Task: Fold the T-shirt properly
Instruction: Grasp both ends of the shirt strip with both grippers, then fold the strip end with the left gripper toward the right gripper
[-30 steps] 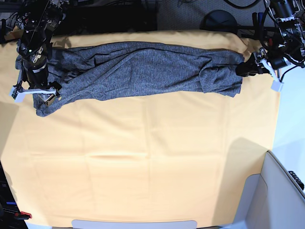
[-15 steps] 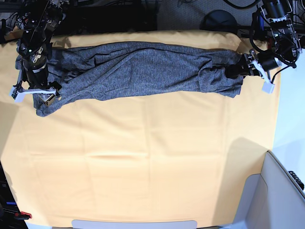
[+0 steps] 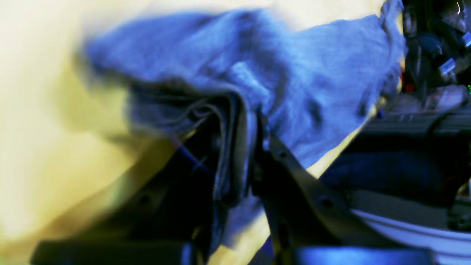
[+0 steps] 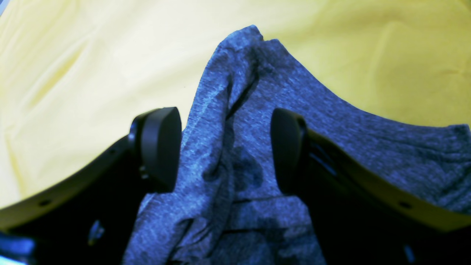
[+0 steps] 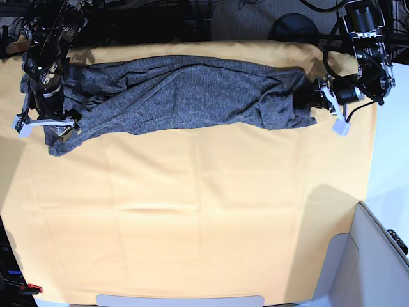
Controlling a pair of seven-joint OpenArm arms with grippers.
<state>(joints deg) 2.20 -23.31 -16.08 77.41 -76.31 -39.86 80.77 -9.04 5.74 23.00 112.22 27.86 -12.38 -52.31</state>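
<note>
Since a second ago, base view: the left gripper (image 5: 311, 97) has slid inward over the T-shirt (image 5: 179, 96), a long band across the far side of the yellow-orange sheet (image 5: 192, 211). Left wrist view: its jaws are clenched on a bunched hem. Right wrist view: the right gripper (image 4: 225, 147) straddles cloth, jaws apart. Grasping seems underway; next, likely draw the held end across toward the other, folding the shirt over.

One T-shirt (image 5: 179, 96) lies on one yellow-orange cloth sheet (image 5: 192, 217). Two robot arms work at the T-shirt, one at each of its ends. That makes two grippers: the left gripper (image 5: 313, 98) at one end and the right gripper (image 5: 59, 126) at the other. One grey panel (image 5: 370, 256) sits beyond the sheet's corner.
</note>
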